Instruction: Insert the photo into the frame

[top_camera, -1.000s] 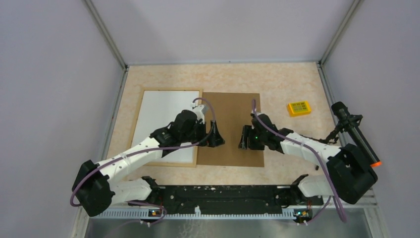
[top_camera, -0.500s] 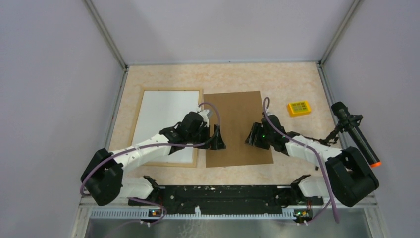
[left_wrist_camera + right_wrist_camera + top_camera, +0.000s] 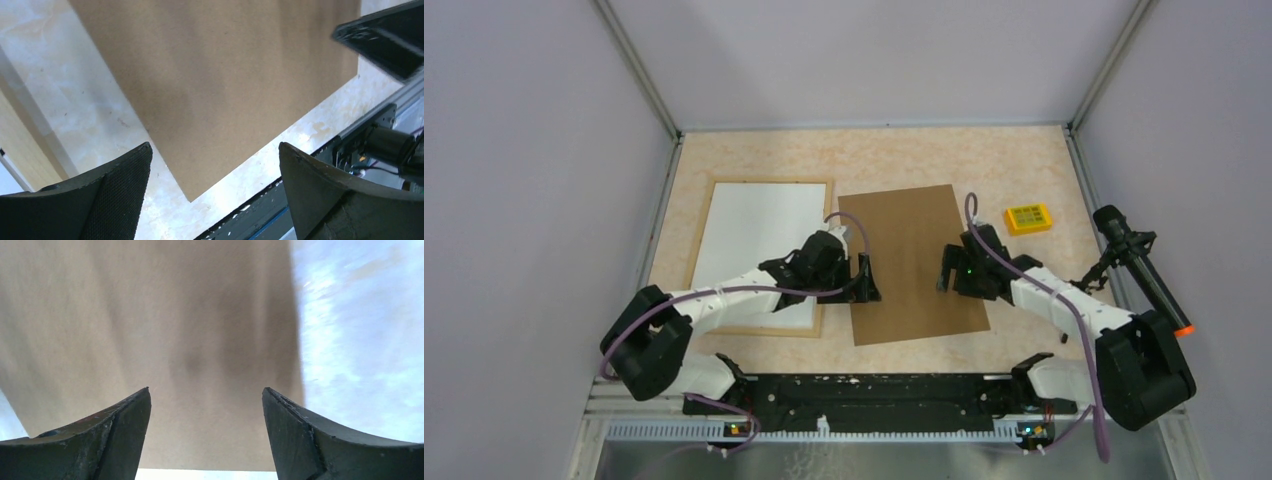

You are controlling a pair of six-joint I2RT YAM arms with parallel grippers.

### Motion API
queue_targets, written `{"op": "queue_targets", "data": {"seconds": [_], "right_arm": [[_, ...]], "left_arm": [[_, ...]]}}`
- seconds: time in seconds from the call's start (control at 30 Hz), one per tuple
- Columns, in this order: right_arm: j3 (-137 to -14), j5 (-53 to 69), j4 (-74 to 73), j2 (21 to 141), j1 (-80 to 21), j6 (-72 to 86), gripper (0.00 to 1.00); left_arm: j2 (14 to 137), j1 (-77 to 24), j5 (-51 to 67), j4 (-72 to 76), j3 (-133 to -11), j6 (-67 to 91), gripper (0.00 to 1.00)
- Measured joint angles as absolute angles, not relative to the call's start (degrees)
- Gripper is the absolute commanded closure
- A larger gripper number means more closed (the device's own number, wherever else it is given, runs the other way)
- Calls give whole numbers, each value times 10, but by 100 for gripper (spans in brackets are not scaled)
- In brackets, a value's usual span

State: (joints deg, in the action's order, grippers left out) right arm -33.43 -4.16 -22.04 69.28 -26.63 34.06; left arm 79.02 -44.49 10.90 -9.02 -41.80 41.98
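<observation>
Brown backing board [image 3: 914, 265] lies on the table [image 3: 754, 155] beside the light wooden frame [image 3: 769, 182]. Left fingers [image 3: 100, 200] and right fingers [image 3: 105, 435], both spread open, sit over it, probably to slide it.

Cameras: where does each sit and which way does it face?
Top external: above and behind, looking down at the table; left arm and right arm show.
Left wrist: on the left arm, looking down at the brown board; open left pincer shows.
Right wrist: on the right arm, close over that board; open right pincer shows.
Shared: all three see the board.
</observation>
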Motion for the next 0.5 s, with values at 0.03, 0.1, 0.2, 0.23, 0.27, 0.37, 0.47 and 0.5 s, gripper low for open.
{"op": "queue_targets", "data": {"seconds": [0.03,0.1,0.2,0.23,0.27,0.37,0.47,0.5], "right_arm": [[-347,-47,-237,693,-258,332,18],[-369,-53,-254,696,-229,319,18],[-391,-59,-263,703,-182,303,18],[-395,-60,-267,707,-170,297,18],[-400,-60,-271,714,-158,291,18],[-418,-59,-285,744,-140,273,19],[-441,-46,-300,786,-137,251,21],[-449,-38,-303,801,-137,244,21]], "left_arm": [[790,-447,100,-90,-415,432,1],[793,-448,84,-91,-410,457,1],[807,-449,58,-95,-411,486,1],[813,-449,49,-96,-412,495,1],[821,-449,43,-99,-413,501,1],[848,-449,28,-113,-426,526,1],[869,-449,21,-112,-447,545,1],[878,-449,21,-112,-453,553,1]]}}
